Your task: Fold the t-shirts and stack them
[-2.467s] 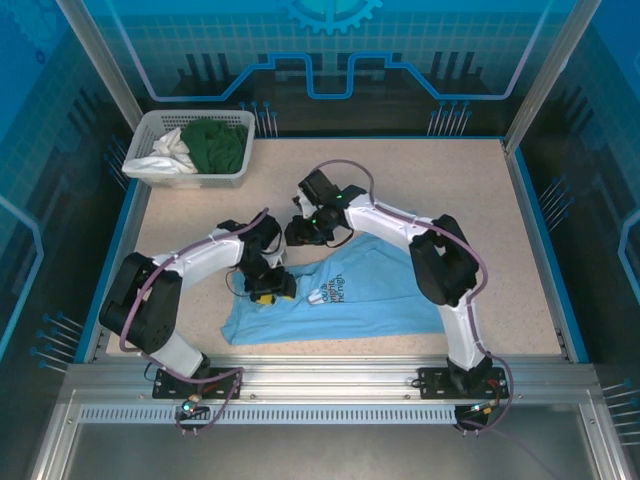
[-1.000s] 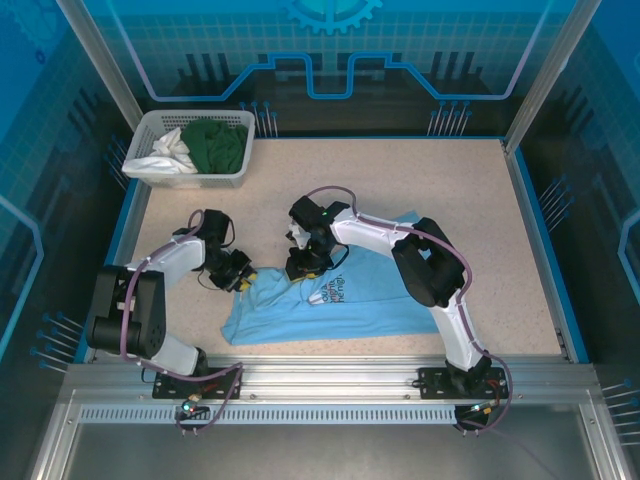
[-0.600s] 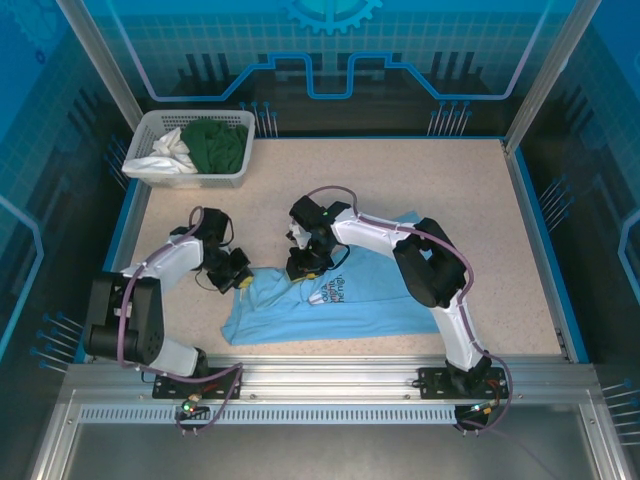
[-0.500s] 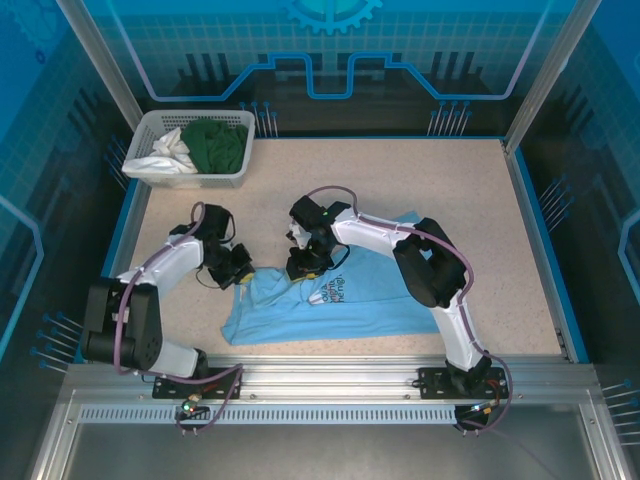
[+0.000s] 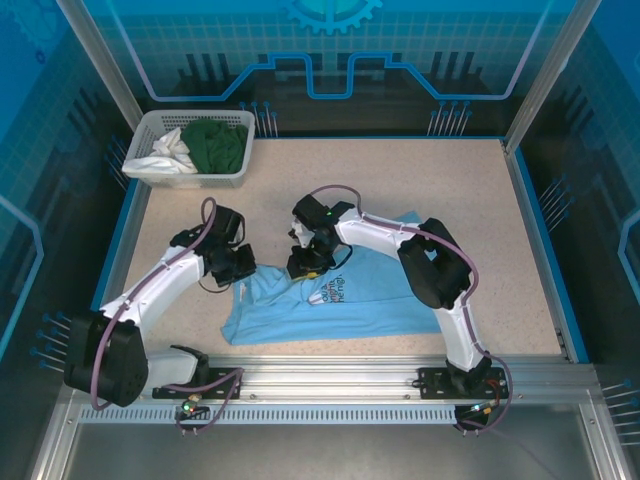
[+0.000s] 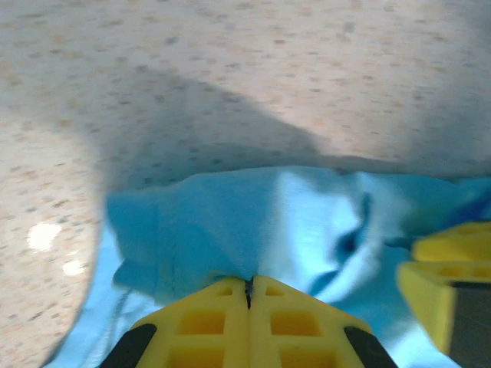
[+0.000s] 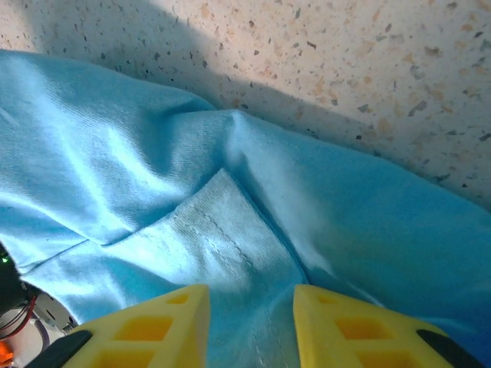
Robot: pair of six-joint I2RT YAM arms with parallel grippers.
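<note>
On the speckled table [image 5: 420, 180], the light blue t-shirt [image 5: 350, 305] lies spread towards the near edge. At its left corner the left gripper [image 5: 240, 268] has its jaws shut on bunched cloth (tips meeting). The right gripper [image 5: 305, 265] rests on the shirt's far edge, jaws narrowly apart over a seamed fold.

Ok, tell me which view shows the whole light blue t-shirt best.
Top external: the light blue t-shirt lies spread on the table, print up, nearly whole. Left wrist: a bunched edge pinched in the left gripper. Right wrist: a hem fold between the right gripper's parted fingers.
</note>
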